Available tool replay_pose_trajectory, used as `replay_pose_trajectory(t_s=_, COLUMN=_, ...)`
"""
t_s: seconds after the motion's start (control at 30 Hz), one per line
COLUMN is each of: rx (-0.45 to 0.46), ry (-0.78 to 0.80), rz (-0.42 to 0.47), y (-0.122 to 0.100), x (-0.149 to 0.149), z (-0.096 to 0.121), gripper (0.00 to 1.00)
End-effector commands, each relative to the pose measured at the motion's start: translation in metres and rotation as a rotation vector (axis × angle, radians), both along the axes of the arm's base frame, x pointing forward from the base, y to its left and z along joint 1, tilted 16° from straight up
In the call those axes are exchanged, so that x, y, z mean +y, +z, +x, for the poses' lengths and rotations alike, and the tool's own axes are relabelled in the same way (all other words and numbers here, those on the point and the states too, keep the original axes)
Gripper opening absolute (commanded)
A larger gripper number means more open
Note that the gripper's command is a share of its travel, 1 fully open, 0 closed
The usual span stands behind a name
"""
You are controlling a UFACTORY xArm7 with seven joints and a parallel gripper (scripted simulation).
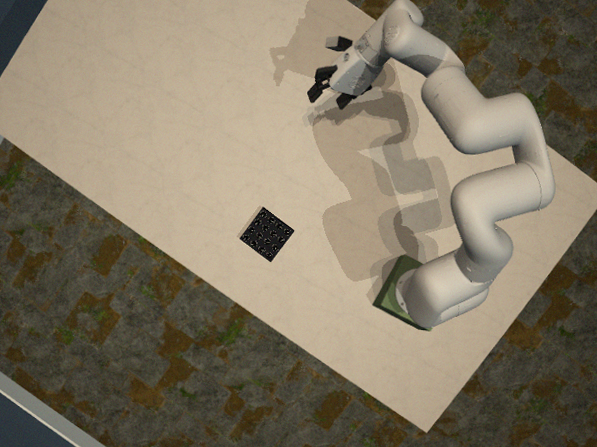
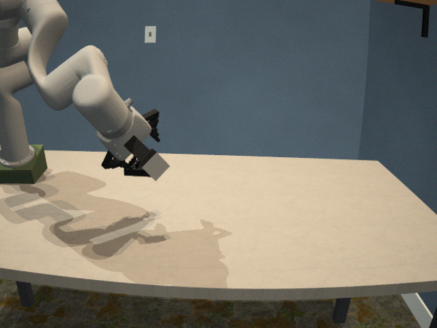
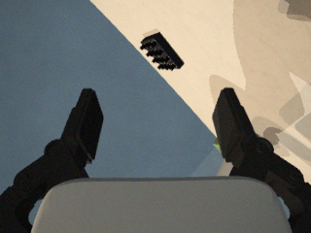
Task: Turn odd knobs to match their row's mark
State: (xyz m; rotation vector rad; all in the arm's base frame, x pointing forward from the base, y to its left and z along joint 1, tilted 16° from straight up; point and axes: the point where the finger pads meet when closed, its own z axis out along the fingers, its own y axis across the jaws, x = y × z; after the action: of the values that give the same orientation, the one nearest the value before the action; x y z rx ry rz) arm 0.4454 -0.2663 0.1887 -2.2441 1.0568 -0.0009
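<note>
Top, tool: gripper (image 1: 328, 97) (image 2: 153, 156) (image 3: 157, 102) fully open, nothing held, up over the table (image 1: 154, 105) (image 2: 282, 212) (image 3: 204, 63).
Top, box: knob box (image 1: 267, 234) (image 3: 167, 52) on the table, 7 o'clock from gripper, well apart.
Top, knobs: on the box's upper face; pointer lines too small to read.
Top, base: green base (image 1: 387, 301) (image 2: 17, 176) (image 3: 217, 144) at 4 o'clock from box, tabletop between them.
Top, edges: nearest long table edge at 7 o'clock from box; longer run of tabletop toward 10 o'clock.
Exterior, tool: fingers spread, tipped down toward 4 o'clock, raised off the tabletop; grey block (image 1: 338, 42) (image 2: 156, 166) on its near side.
Exterior, box: hidden from this side, can't place it.
Exterior, base: 9 o'clock from gripper, at the tabletop's left.
Wrist, tool: fingers wide apart, wall (image 2: 264, 88) (image 3: 63, 49) seen through the gap.
Wrist, box: 12 o'clock, beyond the fingertips, touching neither; knobs face about 8 o'clock.
Wrist, edges: table edge slants from 11 toward 4 o'clock, passing the box's knob side in view.
</note>
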Motion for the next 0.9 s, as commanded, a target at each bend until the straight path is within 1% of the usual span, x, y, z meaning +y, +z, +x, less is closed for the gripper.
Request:
replay_pose_trajectory(t_s=0.0, rx=0.073, ry=0.017, rz=-0.026, y=-0.016, x=0.015, z=0.001, gripper=1.00)
replay_pose_trajectory(t_s=0.03, rx=0.073, ry=0.017, rz=-0.026, y=-0.016, x=0.015, z=0.001, gripper=1.00)
replay_pose_trajectory(t_s=0.07, rx=0.128, ry=0.038, rz=-0.052, y=-0.029, x=0.027, z=-0.001, gripper=1.00)
replay_pose_trajectory(t_s=0.1, rx=0.150, ry=0.047, rz=-0.064, y=-0.034, x=0.032, z=-0.001, gripper=1.00)
replay_pose_trajectory(t_s=0.43, rx=0.150, ry=0.047, rz=-0.064, y=-0.034, x=0.032, z=-0.001, gripper=1.00)
replay_pose_trajectory(t_s=0.47, rx=0.201, ry=0.069, rz=-0.095, y=-0.047, x=0.043, z=-0.003, gripper=1.00)
replay_pose_trajectory(t_s=0.5, rx=0.221, ry=0.079, rz=-0.110, y=-0.052, x=0.048, z=-0.004, gripper=1.00)
replay_pose_trajectory(t_s=0.83, rx=0.221, ry=0.079, rz=-0.110, y=-0.052, x=0.048, z=-0.004, gripper=1.00)
replay_pose_trajectory(t_s=0.87, rx=0.268, ry=0.103, rz=-0.147, y=-0.063, x=0.060, z=-0.006, gripper=1.00)
